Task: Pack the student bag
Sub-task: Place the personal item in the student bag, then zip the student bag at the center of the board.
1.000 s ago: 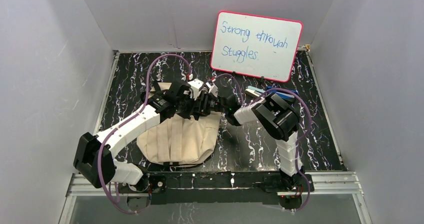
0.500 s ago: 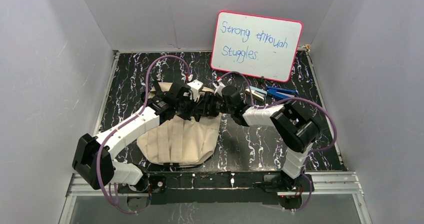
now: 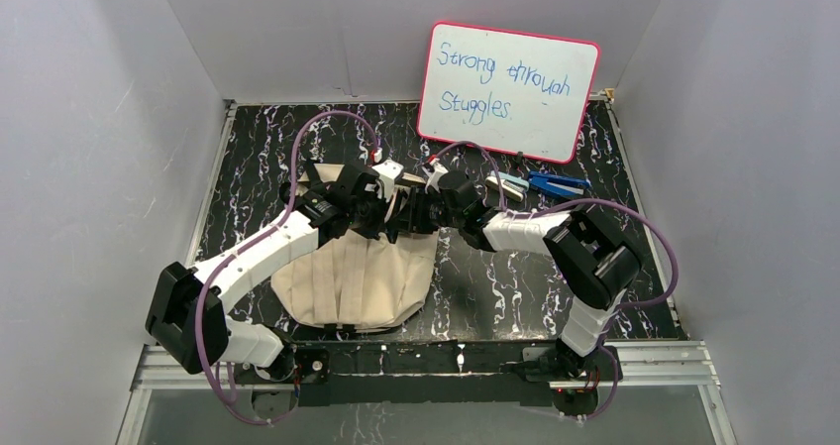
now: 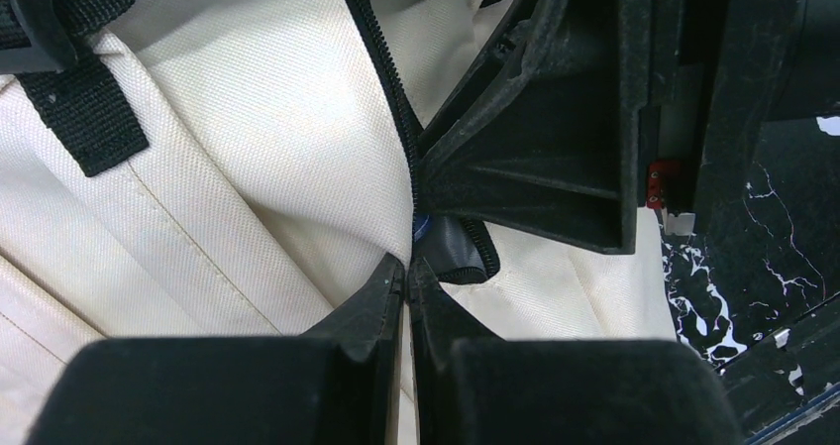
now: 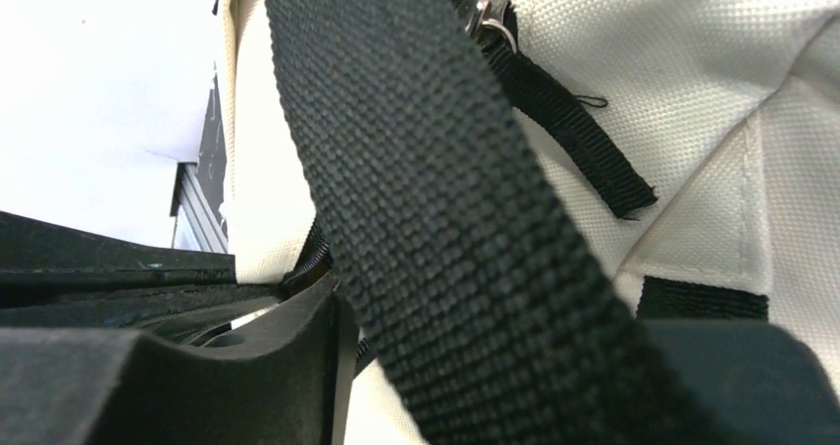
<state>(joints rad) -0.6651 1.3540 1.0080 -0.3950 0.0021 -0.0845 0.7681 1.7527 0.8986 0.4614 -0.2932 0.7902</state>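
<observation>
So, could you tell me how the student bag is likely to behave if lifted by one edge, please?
The student bag would probably sag and fold rather than hold shape: its canvas lies slumped in creases. Its coarse weave likely resists slipping. It looks flattish, so probably light; contents are hidden.

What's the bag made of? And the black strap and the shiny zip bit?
The student bag looks like matte cream canvas: fine woven threads and soft folds show. The black strap looks like thick webbing, maybe nylon, with a coarse ribbed weave. The zipper pull looks like metal: silvery and shiny.
</observation>
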